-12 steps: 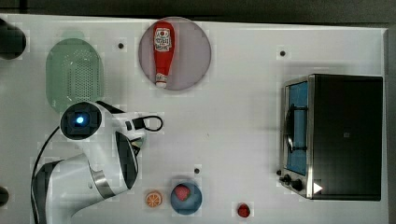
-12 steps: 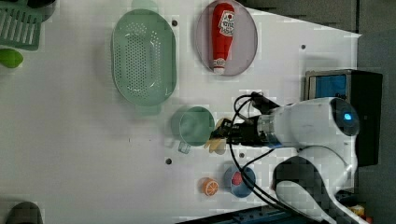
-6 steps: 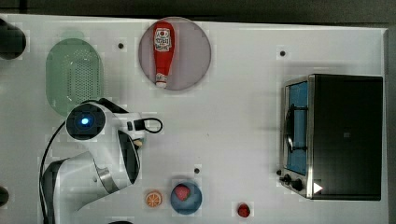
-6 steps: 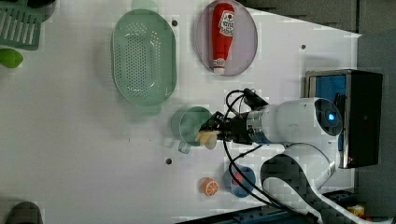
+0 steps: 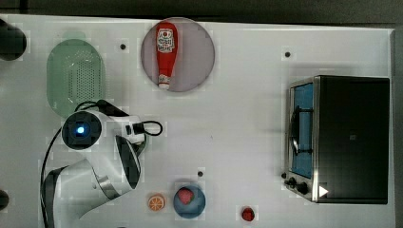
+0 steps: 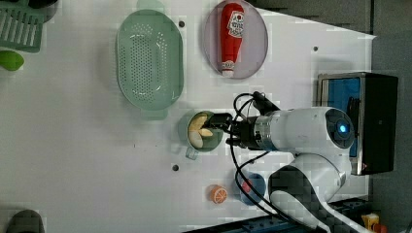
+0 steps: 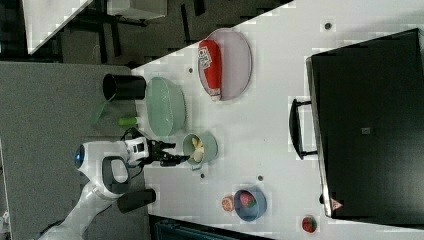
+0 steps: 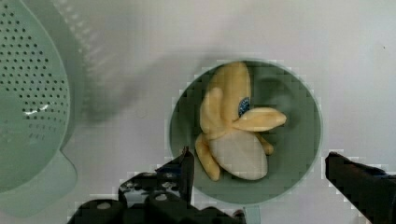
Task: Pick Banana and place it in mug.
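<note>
The pale yellow and cream banana (image 8: 233, 121) lies inside the small teal-green mug (image 8: 299, 140), its peel strips splayed. My gripper (image 8: 259, 158) hangs just above the mug, open, one black finger (image 8: 184, 163) outside each side of the rim and nothing between them. In the left view the banana (image 6: 199, 131) rests in the mug (image 6: 182, 128), with the gripper (image 6: 222, 130) over the mug's right edge. The right view has the banana (image 7: 198, 147) in the mug (image 7: 209, 149), and the gripper (image 7: 177, 159) at the mug's left rim.
An oval perforated green colander (image 6: 149, 60) stands close beside the mug. A ketchup bottle (image 6: 232, 36) lies on a grey plate (image 6: 257, 53). An orange slice (image 6: 219, 194) and a blue dish (image 6: 256, 190) holding a strawberry sit near the arm's base. A toaster oven (image 6: 359, 121) stands further off.
The gripper carried the banana from beside the mug to over it. The banana now lies in the mug and the fingers have spread apart off it.
</note>
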Robot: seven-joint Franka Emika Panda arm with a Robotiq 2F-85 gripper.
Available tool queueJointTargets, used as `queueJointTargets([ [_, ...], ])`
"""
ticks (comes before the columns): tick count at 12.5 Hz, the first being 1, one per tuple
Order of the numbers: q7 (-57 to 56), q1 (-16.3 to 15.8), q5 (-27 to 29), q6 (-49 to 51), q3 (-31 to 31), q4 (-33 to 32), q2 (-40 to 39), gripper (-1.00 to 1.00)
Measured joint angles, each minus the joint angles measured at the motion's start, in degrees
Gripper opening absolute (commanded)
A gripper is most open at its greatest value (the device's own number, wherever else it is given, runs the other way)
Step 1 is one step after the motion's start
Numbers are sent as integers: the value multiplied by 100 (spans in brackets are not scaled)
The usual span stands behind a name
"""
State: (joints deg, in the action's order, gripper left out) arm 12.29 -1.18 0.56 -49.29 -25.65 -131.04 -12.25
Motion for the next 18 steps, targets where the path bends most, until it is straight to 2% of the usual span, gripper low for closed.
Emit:
queueJointTargets([
  [2,102,13,-12,-53,1,-45,202,100],
  [5,157,-114,44,562,246,123,865,100],
  [8,157,-126,37,1480,863,380,1807,100],
  [10,118,91,129,2451,1398,783,2344,100],
  [11,118,221,157,2627,1588,985,2477,100],
  [14,-7,243,-52,3654,2204,1779,2637,100],
  [16,-76,230,-74,4237,2562,2115,2658,100],
  [18,-189,261,-110,4272,2794,2205,2656,100],
])
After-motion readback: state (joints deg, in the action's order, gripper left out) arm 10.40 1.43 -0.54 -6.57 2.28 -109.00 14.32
